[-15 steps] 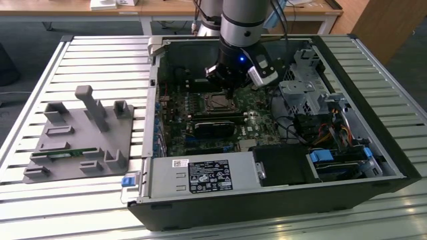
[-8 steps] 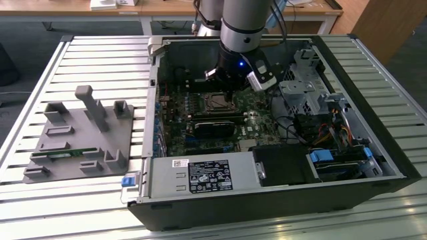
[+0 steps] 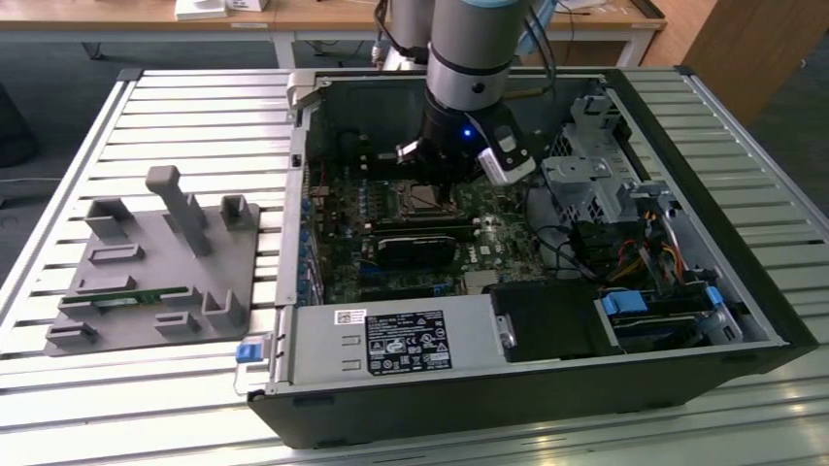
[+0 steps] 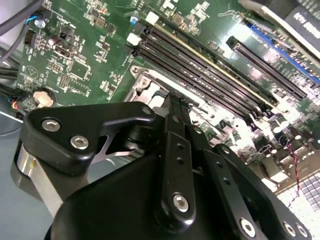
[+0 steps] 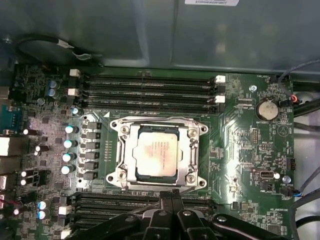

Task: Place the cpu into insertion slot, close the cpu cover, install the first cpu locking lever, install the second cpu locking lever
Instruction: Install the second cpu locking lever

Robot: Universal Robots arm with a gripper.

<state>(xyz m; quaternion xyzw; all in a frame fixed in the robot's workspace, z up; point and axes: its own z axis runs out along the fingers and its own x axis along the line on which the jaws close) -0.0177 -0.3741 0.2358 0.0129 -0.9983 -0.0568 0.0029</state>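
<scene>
**Inspector:** Located the cpu (image 5: pixel 156 155)?

**Assistant:** Found it seated flat in the insertion slot (image 5: pixel 155 177), silvery top facing up, as seen in the first wrist view.

**Inspector:** Checked the cpu cover (image 5: pixel 193 150)?

**Assistant:** Found it lying down over the chip's edges, with the metal top showing through the cut-out. Could not make out how the locking levers stood.

**Inspector:** Noted the state of the gripper (image 5: pixel 172 201)?

**Assistant:** Recorded its fingers (image 4: pixel 176 107) as pressed together, clamped on nothing. Placed their tips just beside the socket, above the lower memory slots (image 5: pixel 125 200) and apart from the cover.

**Inspector:** Logged the surroundings?

**Assistant:** Logged green motherboard (image 5: pixel 240 150) on all sides of the socket, more memory slots (image 5: pixel 150 90) on its far side, and a coin battery (image 5: pixel 266 109) nearby. Saw the arm (image 3: pixel 473 58) reaching down into the open computer case (image 3: pixel 725 320). Noted a grey fixture (image 3: pixel 155 262) on the slatted table, at the exterior view's left.
</scene>
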